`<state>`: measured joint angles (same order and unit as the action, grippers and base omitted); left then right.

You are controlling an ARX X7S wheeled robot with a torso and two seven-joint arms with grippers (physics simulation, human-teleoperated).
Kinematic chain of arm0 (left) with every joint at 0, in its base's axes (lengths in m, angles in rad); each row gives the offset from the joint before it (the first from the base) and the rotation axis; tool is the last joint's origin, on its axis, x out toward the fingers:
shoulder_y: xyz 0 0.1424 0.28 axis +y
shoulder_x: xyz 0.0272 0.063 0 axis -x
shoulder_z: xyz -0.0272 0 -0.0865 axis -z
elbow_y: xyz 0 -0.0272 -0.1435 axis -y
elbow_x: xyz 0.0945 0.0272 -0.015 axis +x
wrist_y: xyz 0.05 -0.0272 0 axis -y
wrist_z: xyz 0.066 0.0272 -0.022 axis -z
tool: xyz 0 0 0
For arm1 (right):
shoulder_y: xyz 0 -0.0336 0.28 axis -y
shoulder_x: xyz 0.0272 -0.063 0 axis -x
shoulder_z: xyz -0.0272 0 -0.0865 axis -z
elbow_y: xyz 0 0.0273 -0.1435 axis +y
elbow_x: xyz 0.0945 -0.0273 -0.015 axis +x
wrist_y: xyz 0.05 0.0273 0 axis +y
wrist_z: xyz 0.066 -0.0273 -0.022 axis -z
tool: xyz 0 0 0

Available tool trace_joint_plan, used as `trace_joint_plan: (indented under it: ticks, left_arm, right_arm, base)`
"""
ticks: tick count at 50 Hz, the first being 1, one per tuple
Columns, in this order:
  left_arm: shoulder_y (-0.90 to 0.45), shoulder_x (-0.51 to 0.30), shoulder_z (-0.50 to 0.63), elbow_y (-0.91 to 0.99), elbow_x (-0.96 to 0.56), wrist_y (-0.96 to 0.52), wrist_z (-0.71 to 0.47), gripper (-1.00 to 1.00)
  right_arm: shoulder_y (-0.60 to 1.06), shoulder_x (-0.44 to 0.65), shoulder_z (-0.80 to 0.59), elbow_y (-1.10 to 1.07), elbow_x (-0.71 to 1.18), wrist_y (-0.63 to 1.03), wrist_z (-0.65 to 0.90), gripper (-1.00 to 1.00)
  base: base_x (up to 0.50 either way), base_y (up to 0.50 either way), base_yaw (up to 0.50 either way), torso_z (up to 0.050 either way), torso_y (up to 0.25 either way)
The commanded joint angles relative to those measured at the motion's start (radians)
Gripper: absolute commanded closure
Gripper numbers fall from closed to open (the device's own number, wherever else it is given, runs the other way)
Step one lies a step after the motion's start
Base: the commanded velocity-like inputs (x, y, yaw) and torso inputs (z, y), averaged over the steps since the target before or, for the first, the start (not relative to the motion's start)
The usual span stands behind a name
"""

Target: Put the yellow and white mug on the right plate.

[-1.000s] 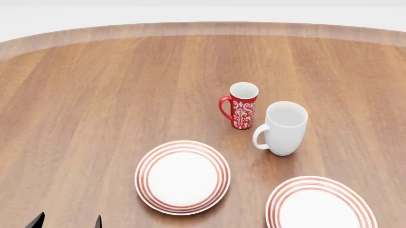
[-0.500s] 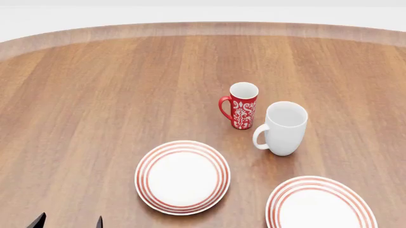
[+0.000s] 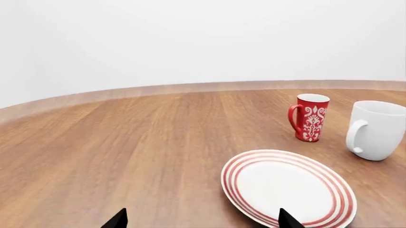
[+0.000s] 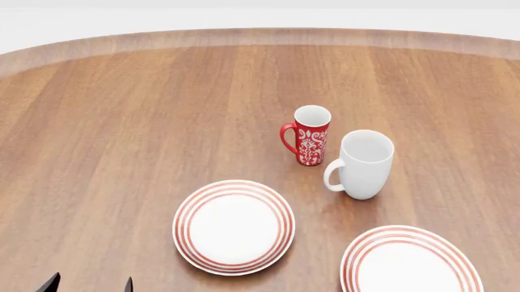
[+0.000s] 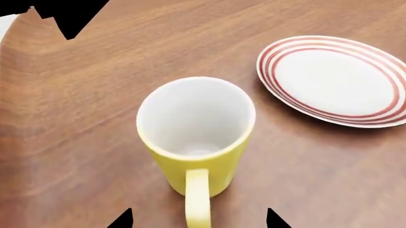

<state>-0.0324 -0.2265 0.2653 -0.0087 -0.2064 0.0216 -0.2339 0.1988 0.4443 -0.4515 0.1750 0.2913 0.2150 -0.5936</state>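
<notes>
— Where's the yellow and white mug (image 5: 194,142)? I can't find it from over the robot's head.

— It only shows to the right arm's camera. It stands upright on the wooden table (image 5: 76,104), empty, its handle turned toward the right gripper (image 5: 198,219). A ringed plate (image 5: 335,78) lies near it, apart from it. I take that for the right plate, but I can't be sure.

— Has the gripper got hold of it?

— No. The two fingertips stand spread, one to each side of the handle, touching nothing. The left gripper (image 4: 87,284) hangs low by the table's near edge, jaws parted too, empty.

— How would you expect the mug to handle?

— Stiff and glazed by the look of it, so probably slick; light, since it's empty, but tall enough to tip if nudged at the rim. I'd close across the handle or across the body just below the rim.

— And the other two?

— The red patterned mug (image 4: 308,134) and the white mug (image 4: 362,163) stand close together toward the middle of the table, beyond both plates.
</notes>
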Motion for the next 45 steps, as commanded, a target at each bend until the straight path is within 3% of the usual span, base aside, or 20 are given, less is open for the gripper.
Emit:
trace_joint_plan:
  ticks: [1, 7, 8, 32, 45]
  left_arm:
    - [-0.001, -0.003, 0.006, -0.004, -0.002, 0.003, -0.002, -1.00]
    - [-0.001, -0.005, 0.009, -0.004, -0.004, 0.004, -0.004, -1.00]
    - [-0.001, -0.005, 0.009, -0.003, -0.004, 0.004, -0.004, -1.00]
    - [-0.003, -0.014, 0.017, 0.000, -0.016, 0.001, -0.012, -1.00]
    - [-0.005, -0.017, 0.022, -0.004, -0.017, 0.006, -0.018, -1.00]
  right_arm:
    - [0.017, -0.015, -0.016, 0.030, -0.009, -0.012, -0.007, -1.00]
    - [0.025, -0.023, -0.023, 0.037, -0.009, -0.015, -0.013, -1.00]
    - [0.026, -0.025, -0.026, 0.039, -0.010, -0.018, -0.016, 1.00]
    - [0.010, -0.005, -0.016, 0.024, 0.006, -0.027, -0.014, 1.00]
    - [-0.032, 0.062, 0.034, -0.146, 0.043, 0.012, 0.030, 1.00]
  base:
    - [0.00, 0.00, 0.00, 0.000, 0.000]
    - [0.00, 0.00, 0.00, 0.000, 0.000]
    - [0.00, 0.00, 0.00, 0.000, 0.000]
    - [0.00, 0.00, 0.00, 0.000, 0.000]
    - [0.00, 0.00, 0.00, 0.000, 0.000]
